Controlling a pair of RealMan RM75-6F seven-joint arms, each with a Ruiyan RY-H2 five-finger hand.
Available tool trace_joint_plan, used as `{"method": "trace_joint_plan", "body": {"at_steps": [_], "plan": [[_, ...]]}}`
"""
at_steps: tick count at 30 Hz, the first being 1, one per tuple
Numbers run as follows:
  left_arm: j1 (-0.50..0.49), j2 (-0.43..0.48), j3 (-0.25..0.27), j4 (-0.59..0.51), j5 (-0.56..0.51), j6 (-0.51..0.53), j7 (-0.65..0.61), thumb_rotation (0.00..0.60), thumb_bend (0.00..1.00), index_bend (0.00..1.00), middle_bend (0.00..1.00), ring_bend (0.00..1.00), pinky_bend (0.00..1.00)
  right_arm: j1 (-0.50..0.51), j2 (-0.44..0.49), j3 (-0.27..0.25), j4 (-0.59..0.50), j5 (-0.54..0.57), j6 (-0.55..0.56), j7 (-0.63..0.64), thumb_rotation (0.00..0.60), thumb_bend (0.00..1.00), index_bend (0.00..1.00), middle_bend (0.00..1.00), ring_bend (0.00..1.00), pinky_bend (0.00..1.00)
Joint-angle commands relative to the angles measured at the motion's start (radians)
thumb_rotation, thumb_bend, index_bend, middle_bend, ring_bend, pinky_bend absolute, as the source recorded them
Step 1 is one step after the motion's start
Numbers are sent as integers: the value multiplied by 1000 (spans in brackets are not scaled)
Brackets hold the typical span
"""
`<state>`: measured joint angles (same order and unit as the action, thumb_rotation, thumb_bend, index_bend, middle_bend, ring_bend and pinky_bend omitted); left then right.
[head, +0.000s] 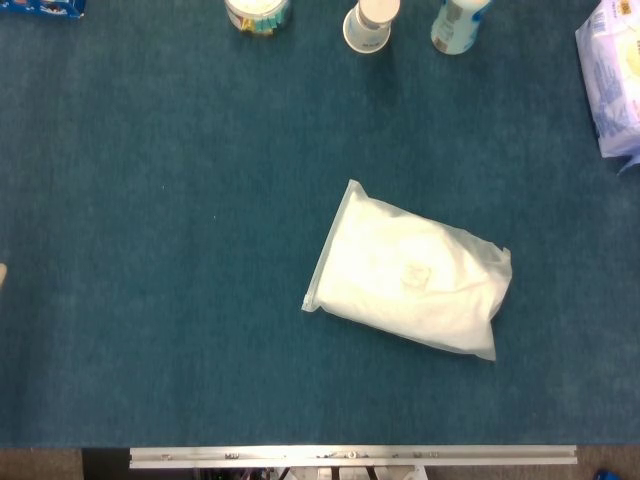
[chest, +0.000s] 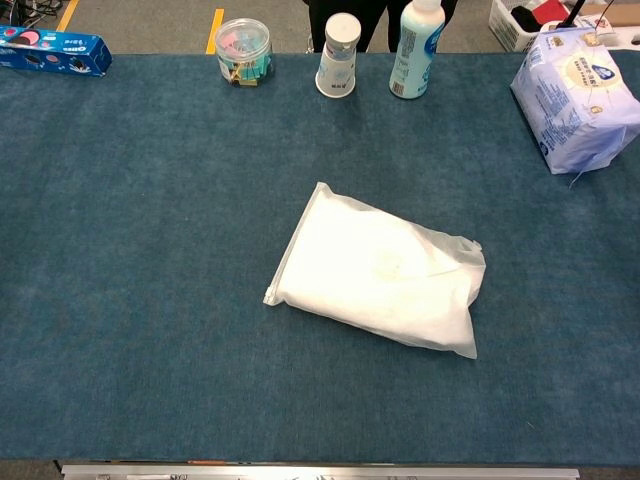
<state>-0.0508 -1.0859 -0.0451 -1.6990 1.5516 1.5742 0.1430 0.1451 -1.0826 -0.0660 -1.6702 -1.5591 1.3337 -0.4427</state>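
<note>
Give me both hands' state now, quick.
Left hand: only a fingertip in view, at the left edge of the head view.
Right hand: not in either view.
Nothing touches the white bag.

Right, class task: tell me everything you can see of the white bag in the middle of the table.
The white bag is a frosted, translucent plastic pouch, plump with soft white contents. A straight sealed strip runs along its left end; the right end is wrinkled. A faint small mark shows near its middle in the head view. It lies flat and askew on the blue table, left end farther, right end nearer. Nothing but the table touches it.
</note>
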Motion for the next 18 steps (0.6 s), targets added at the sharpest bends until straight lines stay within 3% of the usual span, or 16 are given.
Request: {"method": "trace_joint_plan", "body": {"at_steps": [1, 12, 18], "plan": [[3, 3, 1, -2, -1, 3, 4, 600, 184, 444, 433, 376, 507, 47, -15, -22, 10, -38, -85, 56, 600, 0, 321, 225, 31, 190], [21, 18, -3, -20, -11, 29, 24, 600, 184, 444, 434, 376, 507, 164, -199, -14, 141, -193, -149, 212, 600, 0, 483, 233, 31, 137], [30, 24, -1, -33, -5, 45, 39, 600, 184, 444, 434, 376, 507, 196, -282, -25, 218, -228, -158, 293, 600, 0, 506, 201, 21, 82]]}}
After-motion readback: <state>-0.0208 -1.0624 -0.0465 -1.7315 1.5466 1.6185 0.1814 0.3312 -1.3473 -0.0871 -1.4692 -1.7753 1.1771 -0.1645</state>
